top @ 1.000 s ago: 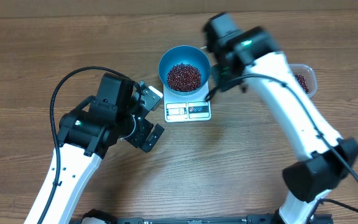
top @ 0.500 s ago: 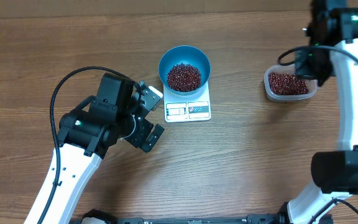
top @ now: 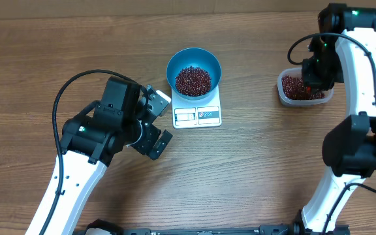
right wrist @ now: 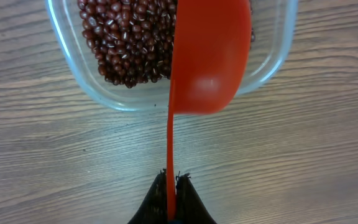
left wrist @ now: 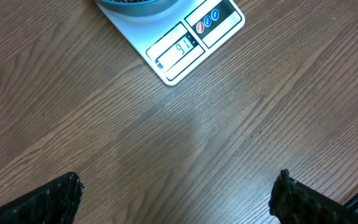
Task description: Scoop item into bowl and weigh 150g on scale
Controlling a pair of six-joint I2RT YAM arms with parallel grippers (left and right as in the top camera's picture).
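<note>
The blue bowl (top: 194, 62) stands on the white scale (top: 198, 116) and holds a heap of dark red-brown beans (top: 193, 79). At the far right, my right gripper (top: 316, 73) is over the clear tub (top: 284, 95). In the right wrist view this gripper (right wrist: 173, 179) is shut on the thin handle of a red scoop (right wrist: 210, 56). The scoop is turned on edge above the tub's beans (right wrist: 126, 43). My left gripper (top: 158, 121) hangs open above the table left of the scale. Only bare wood shows between its fingertips (left wrist: 72, 190), with the scale (left wrist: 194, 37) ahead.
The clear tub (right wrist: 73, 78) sits near the table's right edge. My left arm (top: 90, 140) and its black cable cover the left front of the table. The right arm (top: 364, 130) runs along the right side.
My right arm has swung from above the bowl across to the tub on the right, carrying the scoop, and now hangs over the tub's beans. The left arm has not moved.
</note>
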